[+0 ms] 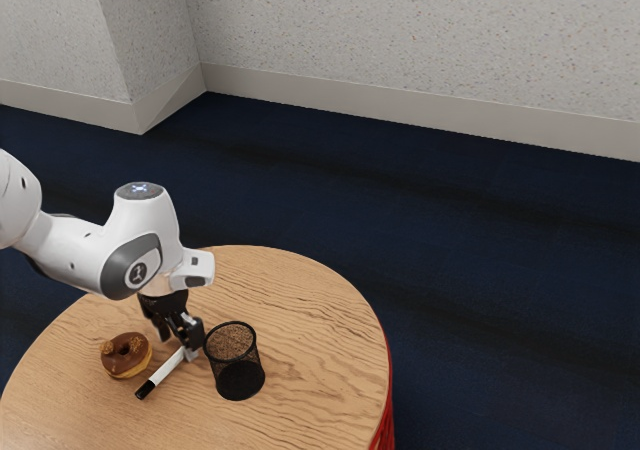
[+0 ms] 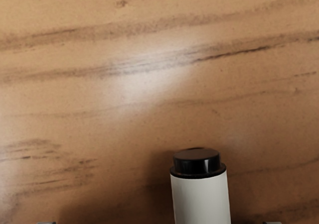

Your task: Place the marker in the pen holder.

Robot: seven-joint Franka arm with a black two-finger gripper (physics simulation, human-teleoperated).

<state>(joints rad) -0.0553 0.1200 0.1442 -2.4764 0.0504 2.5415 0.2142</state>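
- the marker point(image 1: 167, 374) lies on its side on the round tabletop point(image 1: 320, 320), well in from the rim, between the doughnut point(image 1: 127, 355) and the pen holder point(image 1: 236, 368), its capped end pointing at the curved edge toward the exterior view's lower left.
- i'd expect it to be light and stiff, a hard plastic tube that won't dent under a firm squeeze.
- the barrel looks smooth, so it may slip or roll if one finger nudges it first; nothing about it seems fragile.
- best hold, i'd judge, is square across the white barrel, nearer the end by the pen holder, leaving the capped end free to be swung down and dropped in first.
- the jaws of the gripper point(image 1: 179, 346) stand wide apart over that end, with the marker between them and gripped by neither; it sits off-centre, closer to one fingertip, so closing could shove it sideways a little.
- as for looks, it is a straight, round, fairly stout white barrel with a long black cap point(image 1: 147, 390) at one end.
- the other end has a short, flat-topped black plug point(image 2: 197, 163) with a thin black collar where it meets the white.
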